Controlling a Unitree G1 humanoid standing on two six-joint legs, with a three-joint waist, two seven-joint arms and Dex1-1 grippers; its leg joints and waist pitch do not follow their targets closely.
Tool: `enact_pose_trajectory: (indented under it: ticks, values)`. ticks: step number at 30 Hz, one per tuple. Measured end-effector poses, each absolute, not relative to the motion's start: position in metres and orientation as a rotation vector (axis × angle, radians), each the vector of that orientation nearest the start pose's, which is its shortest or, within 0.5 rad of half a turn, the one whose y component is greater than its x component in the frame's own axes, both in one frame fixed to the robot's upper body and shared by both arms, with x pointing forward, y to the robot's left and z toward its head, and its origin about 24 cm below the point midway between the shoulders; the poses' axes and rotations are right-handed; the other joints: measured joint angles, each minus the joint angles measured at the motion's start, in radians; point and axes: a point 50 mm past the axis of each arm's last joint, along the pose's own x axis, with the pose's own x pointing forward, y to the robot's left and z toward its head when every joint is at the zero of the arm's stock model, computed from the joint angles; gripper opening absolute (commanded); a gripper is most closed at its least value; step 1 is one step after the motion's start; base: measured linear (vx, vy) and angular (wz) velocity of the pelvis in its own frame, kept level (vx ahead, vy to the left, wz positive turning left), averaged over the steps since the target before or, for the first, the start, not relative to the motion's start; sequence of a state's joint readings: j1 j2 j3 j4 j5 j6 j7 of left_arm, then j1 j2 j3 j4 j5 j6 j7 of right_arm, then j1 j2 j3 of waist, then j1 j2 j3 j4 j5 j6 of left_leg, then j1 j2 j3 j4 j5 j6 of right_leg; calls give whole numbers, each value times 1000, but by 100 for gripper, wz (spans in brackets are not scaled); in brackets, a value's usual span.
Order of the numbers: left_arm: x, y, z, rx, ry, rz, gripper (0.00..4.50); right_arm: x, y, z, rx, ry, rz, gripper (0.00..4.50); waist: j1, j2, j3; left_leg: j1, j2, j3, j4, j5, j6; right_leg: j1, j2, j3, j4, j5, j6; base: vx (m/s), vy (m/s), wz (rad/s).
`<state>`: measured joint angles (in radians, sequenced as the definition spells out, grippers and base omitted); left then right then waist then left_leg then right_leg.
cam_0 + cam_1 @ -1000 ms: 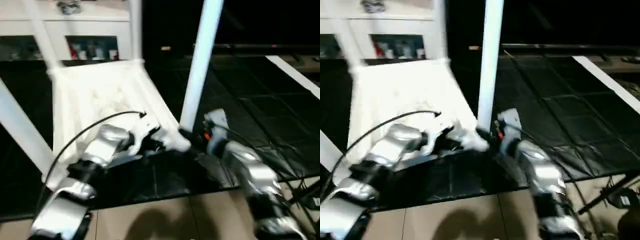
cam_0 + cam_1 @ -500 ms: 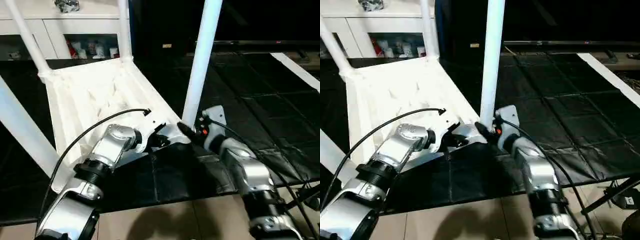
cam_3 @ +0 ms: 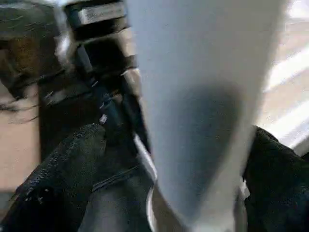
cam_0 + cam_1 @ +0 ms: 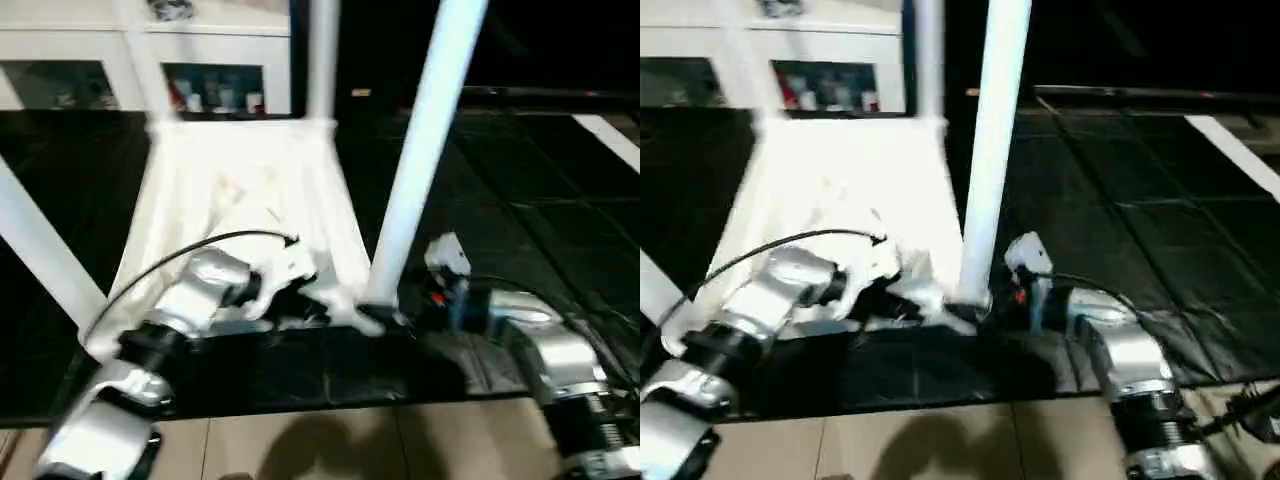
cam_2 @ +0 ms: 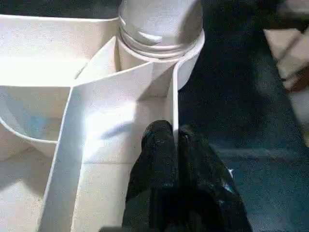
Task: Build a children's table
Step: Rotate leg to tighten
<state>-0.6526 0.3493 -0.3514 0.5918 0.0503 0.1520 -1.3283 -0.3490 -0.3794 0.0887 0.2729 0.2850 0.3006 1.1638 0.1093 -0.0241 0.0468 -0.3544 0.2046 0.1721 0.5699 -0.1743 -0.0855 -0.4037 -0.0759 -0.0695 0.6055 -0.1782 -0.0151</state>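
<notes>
We see the children's table [image 4: 240, 200] lying upside down on the dark mat [image 4: 520, 200], legs up. Its near corner leg [image 4: 425, 150] rises between our right gripper's [image 3: 169, 164] spread fingers [image 3: 58, 174], with room either side. Beyond that corner the mat lies open. Our left gripper [image 5: 173, 145] is pinched tight on the thin edge rib [image 5: 175, 106] just below that socket [image 5: 161, 34].

You see the white table leg [image 3: 203, 111] standing between your right gripper's [image 3: 169, 174] two black fingers [image 3: 58, 179], which sit spread either side
</notes>
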Motion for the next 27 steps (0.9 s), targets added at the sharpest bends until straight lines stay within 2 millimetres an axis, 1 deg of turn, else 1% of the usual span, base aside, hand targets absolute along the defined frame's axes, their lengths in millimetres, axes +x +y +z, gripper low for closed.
enact_pose_trajectory:
  ticks: [3, 9, 10, 11, 16, 19, 20, 21, 23, 27]
  values:
    - [311, 122, 58, 457, 532, -1549, 0, 284, -162, 63, 4, 310, 1256, 447, 7, 0, 0, 0, 0, 0, 0, 0, 0, 0, 0, 0, 0, 0, 0, 0, 0, 0]
    - [306, 122, 59, 495, 540, -1638, 0, 281, -157, 66, -40, 333, 1401, 447, 11, 0, 0, 0, 1, 1, 1, 0, 0, 0, 0, 0, 0, 0, 0, 0, 0, 0]
    - [305, 122, 59, 500, 542, -1654, 0, 280, -157, 66, -41, 339, 1421, 431, 13, -1, 0, 0, 1, 1, 1, 0, 0, 1, 0, 0, 0, 0, 0, 0, 0, 0]
    - [305, 122, 59, 503, 543, -1663, 0, 279, -157, 66, -41, 344, 1436, 431, 14, -1, 0, -1, 1, 1, 2, 0, 0, 1, 0, 0, 0, 0, 0, 0, 0, 0]
    - [302, 121, 60, 526, 541, -1707, 0, 278, -156, 66, -29, 366, 1486, 388, 19, -2, 0, -1, 1, 1, 2, 0, 0, 0, 0, 0, 0, 0, 0, 0, 0, 0]
    - [301, 121, 60, 534, 544, -1717, 0, 277, -156, 66, -32, 381, 1515, 366, 22, -3, 0, -1, 1, 1, 2, 0, 0, 1, 0, 0, 1, 0, 0, 0, 0, 0]
    - [301, 121, 60, 537, 544, -1721, 0, 277, -155, 66, -30, 387, 1526, 350, 24, -3, 0, -1, 1, 1, 2, 0, 0, 1, 0, 0, 1, 0, 0, 0, 0, 0]
    - [300, 121, 60, 538, 544, -1722, 0, 276, -155, 65, -29, 391, 1532, 350, 25, -3, 0, -1, 1, 1, 2, 0, 0, 0, 0, 0, 1, 0, 0, 0, 0, 0]
    - [300, 121, 60, 539, 542, -1723, 0, 276, -155, 63, -21, 400, 1539, 325, 28, -4, 0, 0, 1, 1, 2, 0, 0, 0, 0, 0, 1, 0, 0, 0, 0, 0]
    - [300, 121, 61, 542, 539, -1724, 0, 275, -155, 62, -10, 410, 1551, 294, 29, -4, 0, 0, 1, 1, 2, 0, 0, 0, 0, 0, 1, 0, 0, 0, 0, 0]
